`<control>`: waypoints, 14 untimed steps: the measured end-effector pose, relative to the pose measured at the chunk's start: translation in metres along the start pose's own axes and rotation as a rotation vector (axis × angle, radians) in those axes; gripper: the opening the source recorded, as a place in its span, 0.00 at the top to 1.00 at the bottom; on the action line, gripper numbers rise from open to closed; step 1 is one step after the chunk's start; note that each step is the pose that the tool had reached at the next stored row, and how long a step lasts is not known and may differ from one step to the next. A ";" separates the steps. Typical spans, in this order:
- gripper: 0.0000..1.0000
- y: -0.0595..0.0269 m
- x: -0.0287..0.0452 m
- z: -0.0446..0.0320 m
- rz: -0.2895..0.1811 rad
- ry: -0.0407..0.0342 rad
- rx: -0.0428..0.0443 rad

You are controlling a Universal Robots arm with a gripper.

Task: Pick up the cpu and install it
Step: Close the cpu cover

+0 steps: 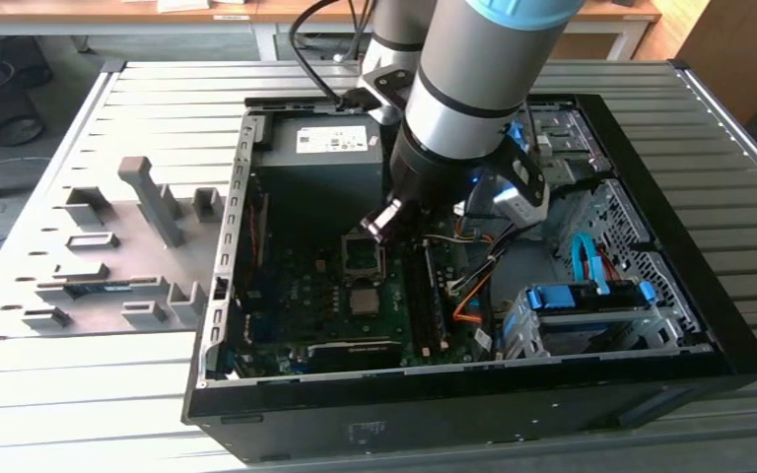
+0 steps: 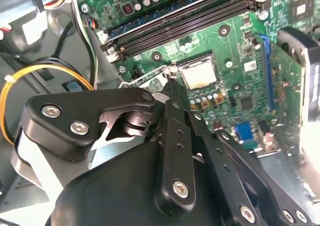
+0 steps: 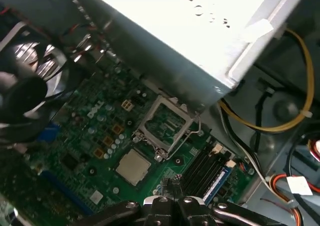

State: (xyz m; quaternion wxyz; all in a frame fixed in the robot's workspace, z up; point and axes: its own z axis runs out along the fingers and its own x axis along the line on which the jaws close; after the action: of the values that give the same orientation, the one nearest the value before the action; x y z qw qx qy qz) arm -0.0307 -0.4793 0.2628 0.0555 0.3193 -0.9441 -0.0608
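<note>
A: The cpu (image 1: 367, 300) lies flat on the green motherboard (image 1: 293, 296), silver face up, just beside the metal-framed socket (image 1: 363, 254). Nothing touches it.

B: Same in both wrist views. The cpu (image 3: 133, 166) sits bare on the board next to the socket (image 3: 167, 123). In the second wrist view the cpu (image 2: 199, 74) is just past the fingertips.

A: Fingers?

B: Closed on each other, nothing held. The gripper (image 1: 381, 232) hangs near the socket, apart from the cpu. The gripper (image 2: 172, 85) tapers to a single point.

A: Surroundings: the memory slots (image 1: 428, 296) run along the exterior view's right of the cpu. The grey power supply box (image 1: 319, 148) is beyond the socket. All of it sits inside the open black case (image 1: 484, 414) on the slatted counter (image 1: 155, 99).
</note>
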 end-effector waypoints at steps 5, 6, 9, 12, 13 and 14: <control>0.90 0.0000 0.0000 0.0001 -0.082 0.0126 0.0056; 0.90 0.0000 0.0000 0.0001 -0.100 0.0153 0.0067; 0.90 0.0000 0.0000 0.0002 -0.153 0.0232 0.0102; 0.90 0.0000 0.0000 0.0002 -0.201 0.0307 0.0135; 0.90 -0.0001 0.0000 0.0002 -0.208 0.0318 0.0140; 0.90 -0.0001 0.0000 0.0001 -0.209 0.0319 0.0141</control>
State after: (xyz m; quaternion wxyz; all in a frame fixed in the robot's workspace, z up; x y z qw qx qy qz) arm -0.0307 -0.4794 0.2626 0.0617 0.4172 -0.9051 -0.0545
